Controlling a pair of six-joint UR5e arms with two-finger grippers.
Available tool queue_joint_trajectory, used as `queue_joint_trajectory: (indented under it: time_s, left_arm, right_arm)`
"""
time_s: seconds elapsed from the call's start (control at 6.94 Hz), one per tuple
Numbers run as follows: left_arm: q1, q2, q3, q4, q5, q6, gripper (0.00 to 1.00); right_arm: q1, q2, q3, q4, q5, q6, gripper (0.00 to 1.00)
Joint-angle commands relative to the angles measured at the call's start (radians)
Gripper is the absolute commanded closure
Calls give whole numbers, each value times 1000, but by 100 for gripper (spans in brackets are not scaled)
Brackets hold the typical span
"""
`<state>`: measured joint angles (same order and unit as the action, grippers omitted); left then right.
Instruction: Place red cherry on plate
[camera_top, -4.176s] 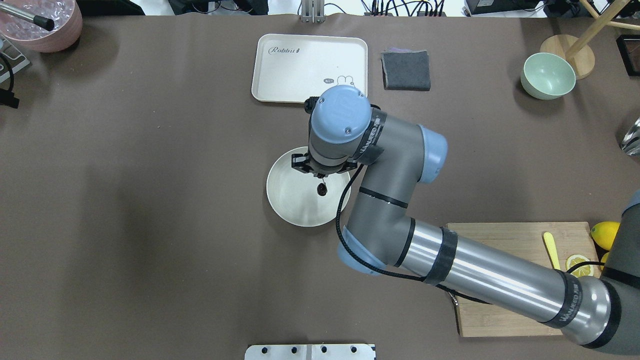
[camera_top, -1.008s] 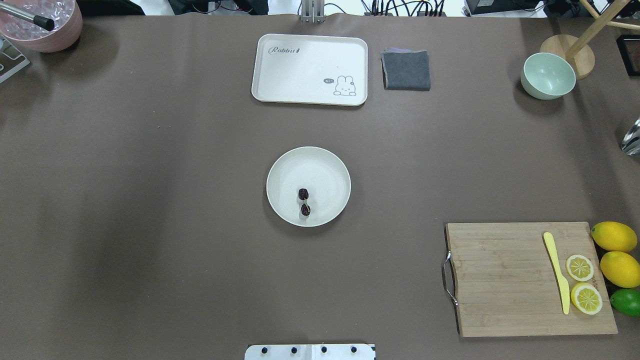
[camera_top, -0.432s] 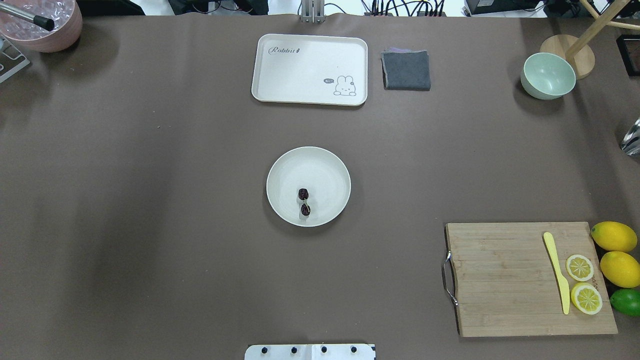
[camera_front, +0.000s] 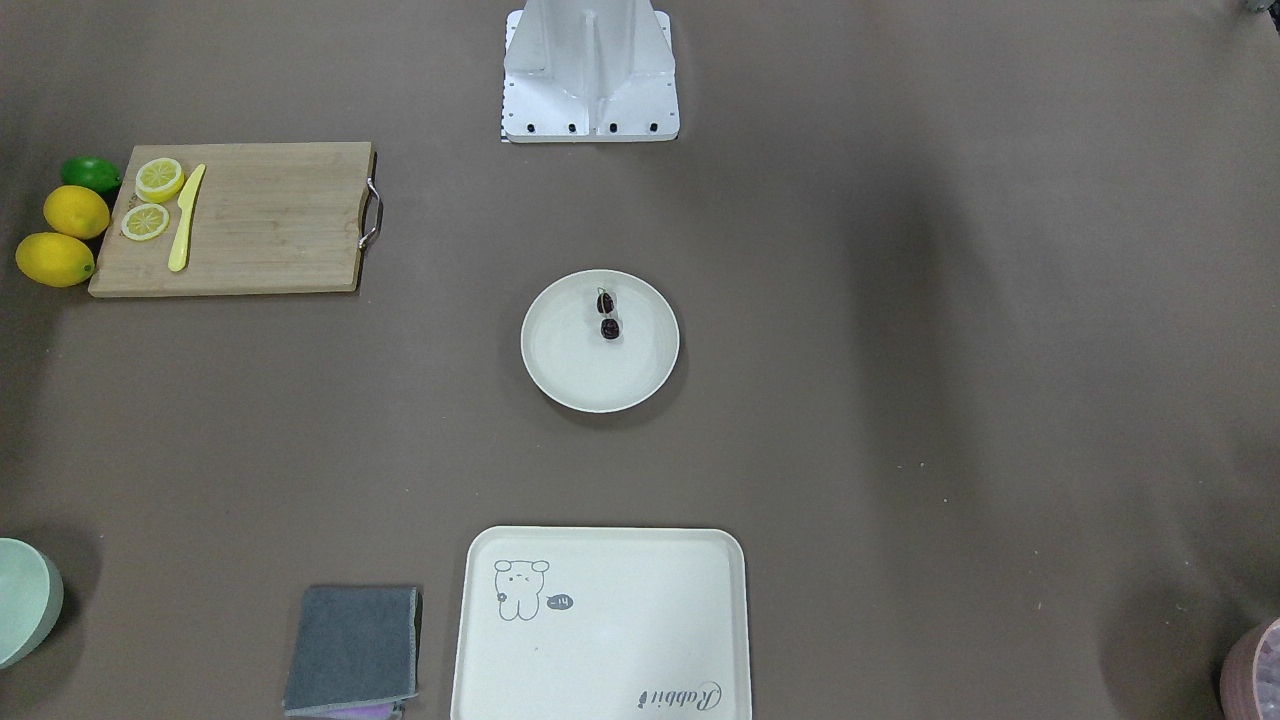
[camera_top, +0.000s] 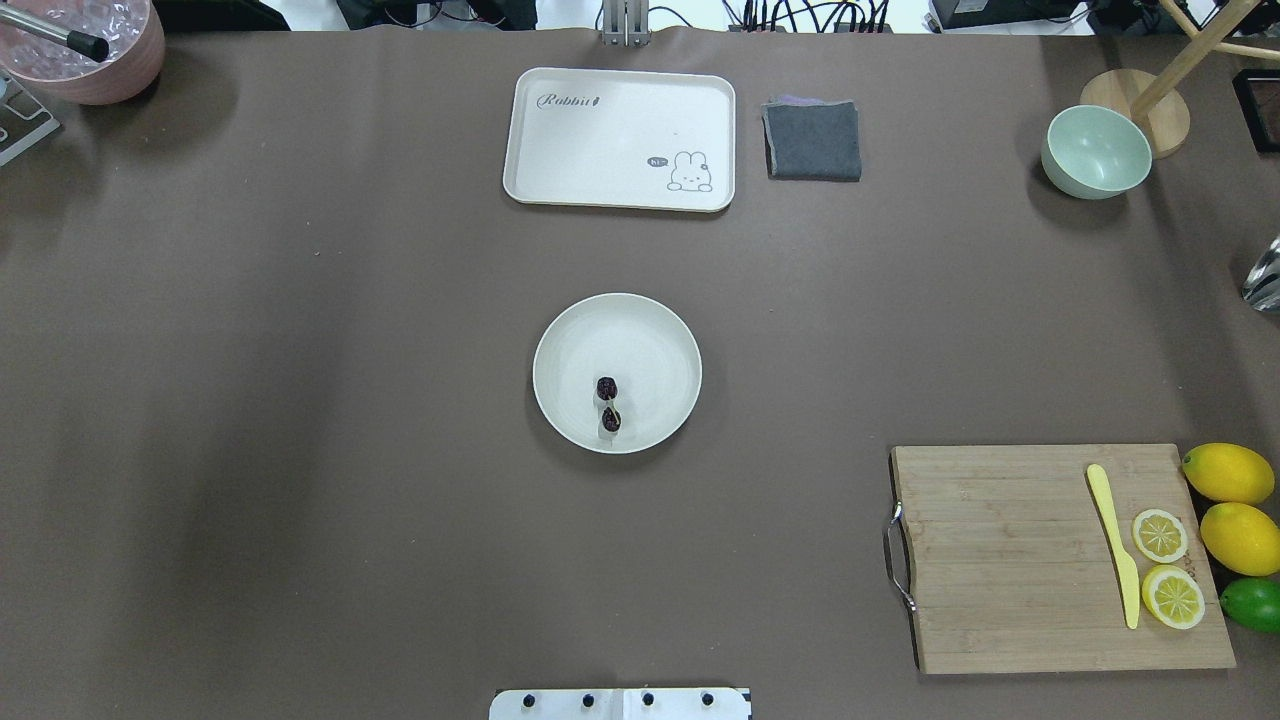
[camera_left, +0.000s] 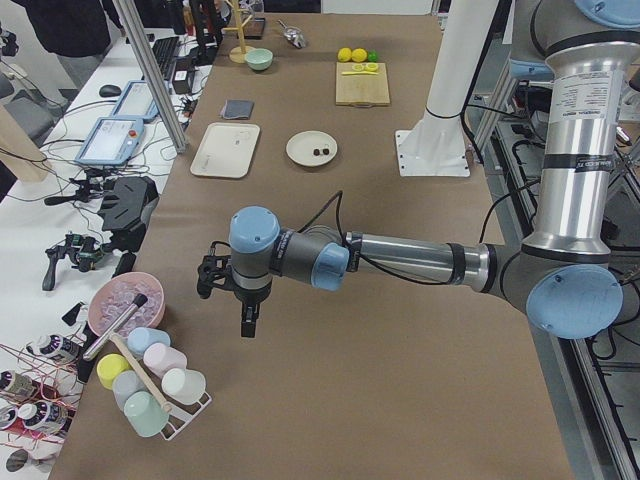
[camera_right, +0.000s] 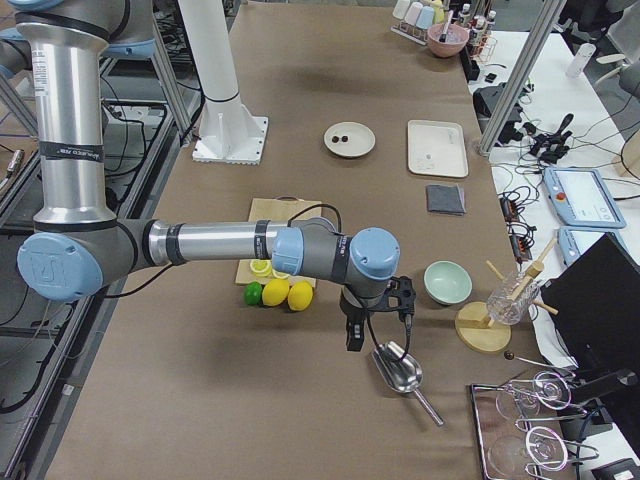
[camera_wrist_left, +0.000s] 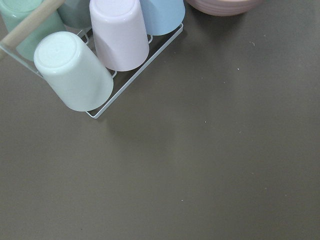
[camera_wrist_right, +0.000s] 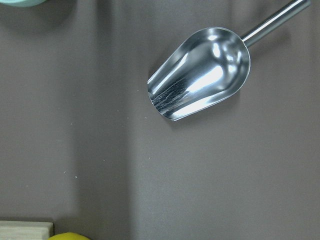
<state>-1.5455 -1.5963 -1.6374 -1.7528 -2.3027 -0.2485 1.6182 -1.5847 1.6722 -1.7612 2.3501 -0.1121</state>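
Observation:
The red cherry (camera_top: 608, 402), a pair of tiny dark fruits joined by stems, lies inside the round cream plate (camera_top: 660, 340) at mid-table, toward the robot's side of the dish. The front-facing view shows the same: cherry (camera_front: 606, 315) on plate (camera_front: 600, 385). No gripper is near it. My left gripper (camera_left: 246, 322) hangs over the table's left end, seen only from the side, so I cannot tell if it is open or shut. My right gripper (camera_right: 352, 338) hangs at the right end above a metal scoop; its state I cannot tell either.
A cream rabbit tray (camera_top: 620, 138), grey cloth (camera_top: 812, 140) and pale green bowl (camera_top: 1096, 152) line the far edge. A cutting board (camera_top: 1010, 560) with knife and lemon slices sits front right, lemons (camera_top: 1228, 472) beside it. A cup rack (camera_wrist_left: 95, 55) and pink bowl (camera_top: 85, 50) stand at the left end.
Earlier the right arm stood over the plate with the cherry hanging at its gripper; the arm has since left the overhead view and the cherry lies on the plate. Nothing moved in the last second.

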Motion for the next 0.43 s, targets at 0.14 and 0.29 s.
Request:
queue_joint_trajectory:
  time_s: [0.14, 0.29]
  left_arm:
    - [-1, 1, 2, 0, 0, -2, 2]
    - [1, 1, 2, 1, 0, -2, 2]
  right_arm:
    - [14, 0, 3, 2, 0, -1, 0]
    - [17, 0, 3, 0, 0, -1, 0]
